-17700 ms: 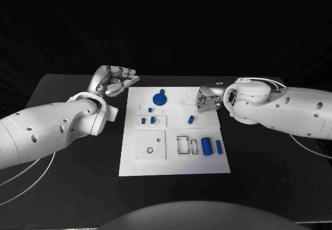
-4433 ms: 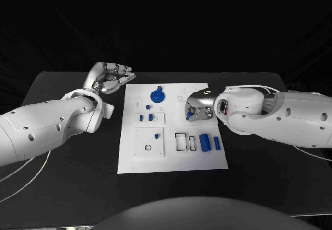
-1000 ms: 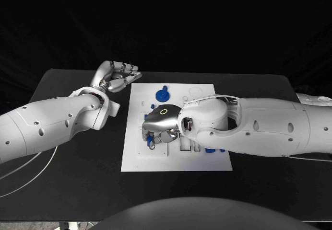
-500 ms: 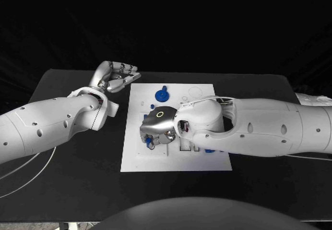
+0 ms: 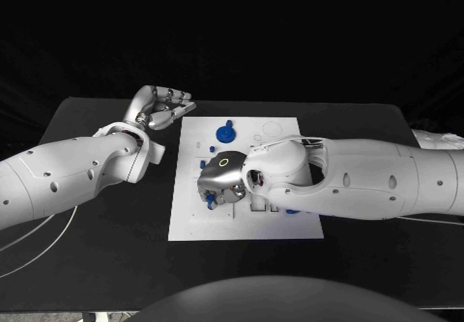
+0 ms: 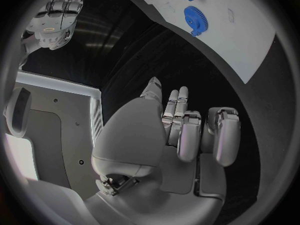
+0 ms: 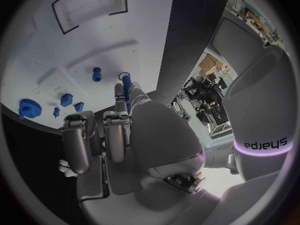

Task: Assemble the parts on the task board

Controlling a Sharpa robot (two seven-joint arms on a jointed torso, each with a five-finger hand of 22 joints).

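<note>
The white task board (image 5: pixel 247 227) lies mid-table. My right hand (image 5: pixel 221 182) hovers over its left middle, pinching a blue peg (image 7: pixel 125 86) at the fingertips; the peg's end (image 5: pixel 211 203) points down at the board. In the right wrist view the peg's tip lies right by a black-ringed round hole (image 7: pixel 123 76). A blue gear (image 5: pixel 225 133) stands at the board's far end, with small blue pieces (image 5: pixel 212 148) near it. My left hand (image 5: pixel 161 107) stays off the board's far left corner, fingers curled in, holding nothing.
My right forearm (image 5: pixel 358 178) crosses the board's right half and hides most of the parts there; a blue piece (image 5: pixel 291 211) peeks out beneath it. A rectangular recess (image 7: pixel 90 5) is outlined on the board. Bare black table (image 5: pixel 96 255) surrounds the board.
My right hand has moved a good way toward the board's left side and nearer edge with the peg, and sits higher. The left hand has not moved.
</note>
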